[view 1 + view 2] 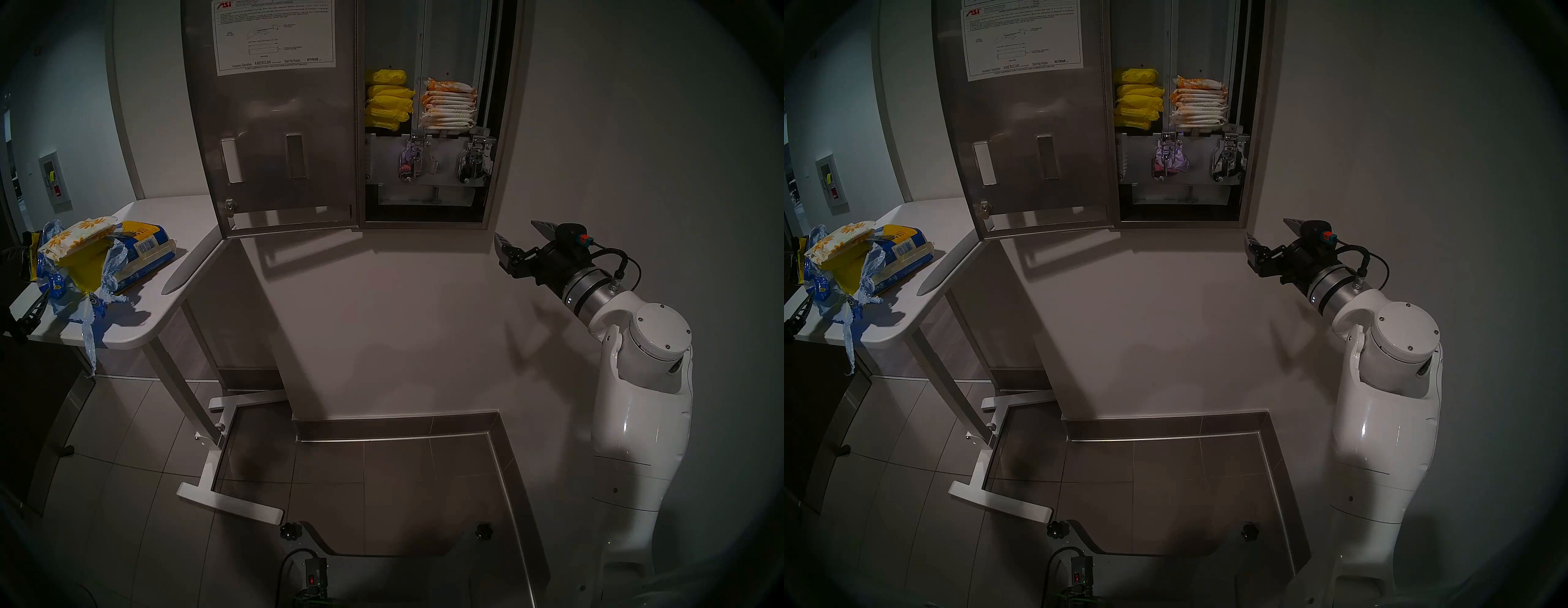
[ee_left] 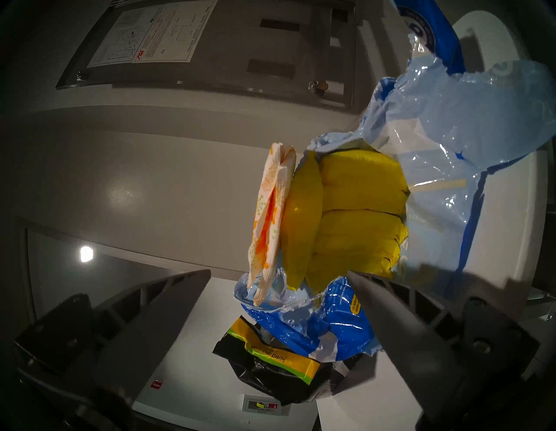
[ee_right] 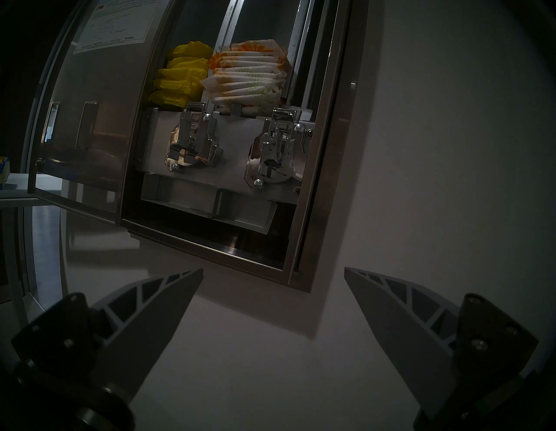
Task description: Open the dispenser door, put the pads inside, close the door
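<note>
The dispenser door (image 1: pixel 271 127) hangs swung open to the left, its instruction sheet facing out. A stack of daisy-print pads (image 1: pixel 449 106) already sits in the right-hand column beside yellow packets (image 1: pixel 388 102). Two more daisy pads (image 2: pixel 270 222) lean on yellow packets in the torn blue bag (image 2: pixel 436 126) at the bench's (image 1: pixel 140 314) near left corner. The left end effector (image 2: pixel 278 272) hovers just before them, jaws spread and empty; the right end effector (image 1: pixel 524 237) waits below the cabinet, jaws apart, empty. The risk: the jaws could snag crinkled bag film or a yellow packet instead, or drag the whole bag off the bench edge.
</note>
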You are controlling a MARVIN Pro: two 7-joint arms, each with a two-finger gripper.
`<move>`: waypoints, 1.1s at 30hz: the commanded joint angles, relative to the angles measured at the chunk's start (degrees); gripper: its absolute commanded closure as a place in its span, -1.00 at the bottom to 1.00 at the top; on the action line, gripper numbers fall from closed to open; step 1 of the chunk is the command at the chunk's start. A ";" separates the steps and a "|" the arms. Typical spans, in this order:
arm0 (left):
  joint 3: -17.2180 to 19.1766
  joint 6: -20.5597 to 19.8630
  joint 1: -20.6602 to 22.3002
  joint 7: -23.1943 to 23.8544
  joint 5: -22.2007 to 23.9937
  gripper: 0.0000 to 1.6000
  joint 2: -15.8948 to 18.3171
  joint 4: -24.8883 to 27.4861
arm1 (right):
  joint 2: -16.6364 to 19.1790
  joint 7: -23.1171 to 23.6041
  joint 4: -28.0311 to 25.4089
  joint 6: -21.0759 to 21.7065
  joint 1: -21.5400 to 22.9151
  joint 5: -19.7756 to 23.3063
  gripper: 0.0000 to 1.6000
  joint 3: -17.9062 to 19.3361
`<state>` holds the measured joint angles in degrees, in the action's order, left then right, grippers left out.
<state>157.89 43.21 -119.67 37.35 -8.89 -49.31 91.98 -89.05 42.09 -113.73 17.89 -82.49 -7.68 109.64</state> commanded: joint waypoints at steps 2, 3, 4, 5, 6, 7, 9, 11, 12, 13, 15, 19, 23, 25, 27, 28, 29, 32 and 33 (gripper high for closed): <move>0.12 0.87 3.74 -2.97 -0.55 -1.00 2.56 -0.36 | 0.16 -0.01 -1.82 -0.38 1.21 0.28 -1.00 -0.05; 0.01 1.00 3.98 -3.15 -0.78 -1.00 2.62 -0.54 | 0.17 -0.02 -1.82 -0.38 1.21 0.28 -1.00 -0.06; -0.03 1.05 4.17 -3.29 -0.91 -1.00 2.67 -0.68 | 0.17 -0.02 -1.82 -0.38 1.20 0.28 -1.00 -0.06; -0.07 1.11 4.35 -3.45 -1.07 -1.00 2.73 -0.83 | 0.17 -0.02 -1.82 -0.38 1.20 0.28 -1.00 -0.06; -0.12 1.23 4.55 -3.61 -1.28 -1.00 2.79 -0.99 | 0.17 -0.03 -1.82 -0.37 1.20 0.29 -1.00 -0.06; -0.14 1.30 4.73 -3.75 -1.45 -1.00 2.83 -1.14 | 0.18 -0.03 -1.83 -0.37 1.20 0.29 -1.00 -0.06; -0.18 1.45 5.04 -4.00 -1.71 -1.00 2.86 -1.37 | 0.18 -0.04 -1.83 -0.37 1.20 0.30 -1.00 -0.07; -0.26 1.70 5.36 -4.30 -1.89 -1.00 2.81 -1.58 | 0.19 -0.04 -1.83 -0.37 1.19 0.31 -1.00 -0.07; -0.28 1.78 5.44 -4.36 -1.97 -1.00 2.82 -1.66 | 0.19 -0.05 -1.84 -0.37 1.19 0.31 -1.00 -0.07; -0.29 1.95 5.56 -4.45 -2.13 -1.00 2.87 -1.82 | 0.19 -0.05 -1.84 -0.37 1.19 0.31 -1.00 -0.07; -0.31 2.19 5.77 -4.60 -2.35 -1.00 3.00 -2.11 | 0.20 -0.06 -1.84 -0.36 1.19 0.32 -1.00 -0.08; -0.35 2.37 6.07 -4.75 -2.58 -1.00 3.23 -2.46 | 0.21 -0.07 -1.85 -0.36 1.18 0.33 -1.00 -0.08; -0.50 2.45 6.36 -4.79 -2.67 -1.00 3.43 -2.66 | 0.22 -0.08 -1.85 -0.36 1.18 0.34 -1.00 -0.09; -0.73 2.46 6.57 -4.83 -2.68 -1.00 3.58 -2.75 | 0.23 -0.09 -1.85 -0.36 1.18 0.35 -1.00 -0.09; -1.04 2.48 6.78 -4.85 -2.69 -1.00 3.76 -2.82 | 0.23 -0.09 -1.85 -0.36 1.17 0.35 -1.00 -0.10; -1.21 2.57 6.86 -4.84 -2.65 -1.00 3.88 -2.90 | 0.24 -0.10 -1.85 -0.36 1.17 0.36 -1.00 -0.10; -1.47 2.70 7.01 -4.85 -2.51 -1.00 4.01 -3.01 | 0.24 -0.10 -1.85 -0.36 1.17 0.36 -1.00 -0.10; -2.09 2.61 7.40 -4.94 -2.57 -1.00 4.26 -2.94 | 0.25 -0.11 -1.85 -0.36 1.17 0.37 -1.00 -0.10; -2.27 2.59 7.52 -4.97 -2.61 -1.00 4.34 -2.92 | 0.25 -0.11 -1.85 -0.36 1.17 0.37 -1.00 -0.11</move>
<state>155.92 45.97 -114.21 33.62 -11.82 -47.15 88.66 -88.94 41.99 -113.73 17.89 -82.52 -7.58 109.59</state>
